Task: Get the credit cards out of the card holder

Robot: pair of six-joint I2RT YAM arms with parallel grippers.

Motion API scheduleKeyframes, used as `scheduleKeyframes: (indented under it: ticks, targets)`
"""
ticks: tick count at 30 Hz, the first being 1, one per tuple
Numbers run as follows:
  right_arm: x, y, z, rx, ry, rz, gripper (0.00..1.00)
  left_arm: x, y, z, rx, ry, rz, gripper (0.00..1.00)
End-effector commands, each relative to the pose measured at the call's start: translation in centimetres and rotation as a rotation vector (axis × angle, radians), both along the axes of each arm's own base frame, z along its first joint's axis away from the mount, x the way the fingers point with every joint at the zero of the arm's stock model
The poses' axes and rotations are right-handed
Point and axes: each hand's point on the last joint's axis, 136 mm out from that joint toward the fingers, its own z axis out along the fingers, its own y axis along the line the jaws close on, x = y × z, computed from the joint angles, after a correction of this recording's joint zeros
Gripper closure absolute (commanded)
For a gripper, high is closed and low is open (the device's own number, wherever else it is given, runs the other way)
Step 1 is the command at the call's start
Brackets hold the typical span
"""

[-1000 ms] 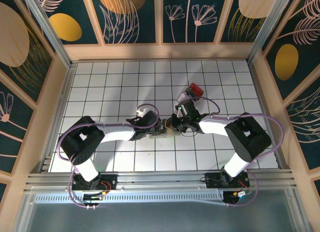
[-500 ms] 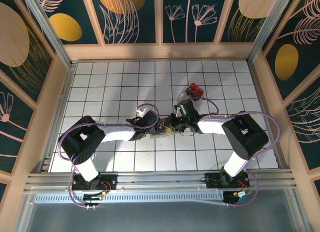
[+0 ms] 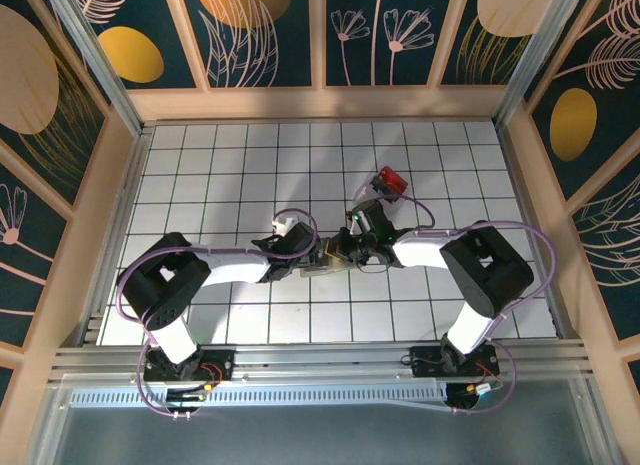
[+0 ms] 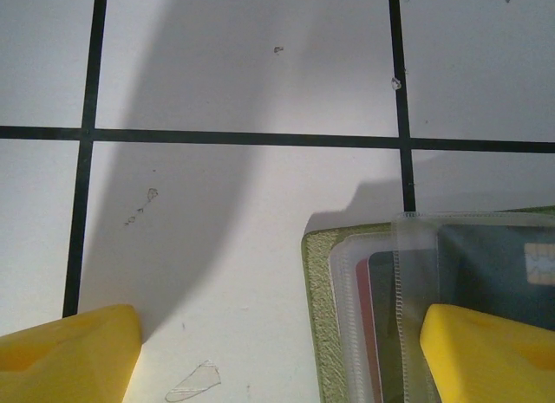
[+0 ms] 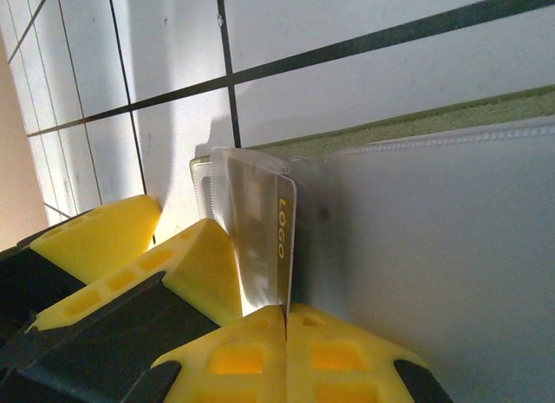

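My right fingers [image 5: 284, 321] just nipped shut on a LOGO-printed credit card [image 5: 282, 238] in the flat yellow-green folding card holder [image 4: 317, 316] mid white gridded table [image 3: 200, 165], left fingers [image 4: 277, 360] wide, straddling its edge, so pull-out looked ready.

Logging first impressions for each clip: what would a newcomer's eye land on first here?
The left arm and right arm meet over the open card holder, yellow-green with clear sleeves, in the middle of the table. The right gripper is shut on a card printed LOGO at its edge; the left gripper hangs open, one finger over the sleeves. A small red object lies beyond the right arm.
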Motion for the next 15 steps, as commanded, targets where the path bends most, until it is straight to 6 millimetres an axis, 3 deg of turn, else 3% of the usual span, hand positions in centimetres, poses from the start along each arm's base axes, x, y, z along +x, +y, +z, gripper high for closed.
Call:
scheduleKeyframes:
  ticks: [1, 8, 15]
  targets:
    - [1.1, -0.8, 1.9, -0.067, -0.086, -0.018, 1.00, -2.8, 2.0, -4.1, 0.077, 0.143, -0.012, 0.15]
    - [1.4, -3.2, 2.7, -0.189, -0.130, -0.053, 1.00, -2.4, 2.2, -3.5, 0.093, 0.118, -0.006, 0.14]
    - [1.8, -4.4, 3.8, -0.248, -0.163, -0.069, 1.00, -2.0, 2.9, -3.4, 0.144, 0.102, -0.001, 0.14]
